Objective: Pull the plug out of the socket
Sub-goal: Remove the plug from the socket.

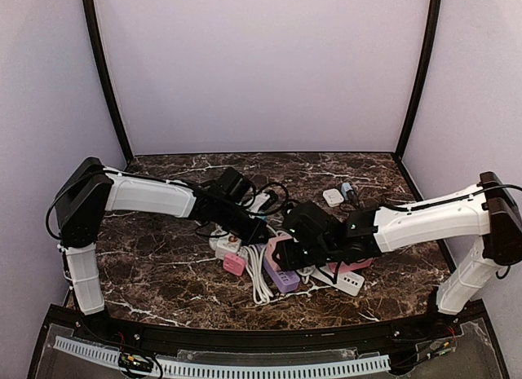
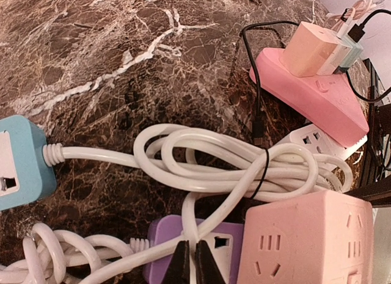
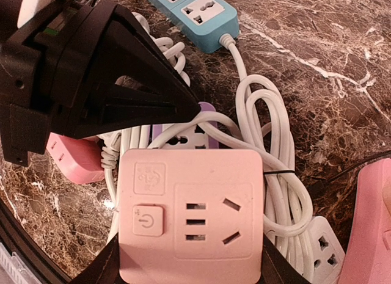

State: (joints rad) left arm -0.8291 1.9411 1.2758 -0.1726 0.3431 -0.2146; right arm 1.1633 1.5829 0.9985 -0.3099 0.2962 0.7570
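Two claws of mine meet over the purple strip [image 2: 165,232], which lies on the table [image 2: 91,52] among a tangle of white cord [image 2: 232,162]. My right claw [image 3: 189,265] is closed on the pink cube [image 3: 189,211], one finger against each side of it, low down. The cube sits on top of the purple strip, and I take it to be the plug seated in its socket, though the pins are hidden. My left claw [image 2: 194,265] is all but shut and holds nothing that I can make out. Its tips are set down on the purple strip just beside the cube. As I judge it, the step in hand is the pull itself. To do it well I should press the left tips down firmly so the purple strip cannot lift. Then I should draw the cube straight away from the strip's face, along the line of the pins, without rocking or twisting. A loop of cord crosses the purple strip next to the cube. If it snags, the whole heap may rise with the cube, so a slow start would tell me whether the strip is pinned.
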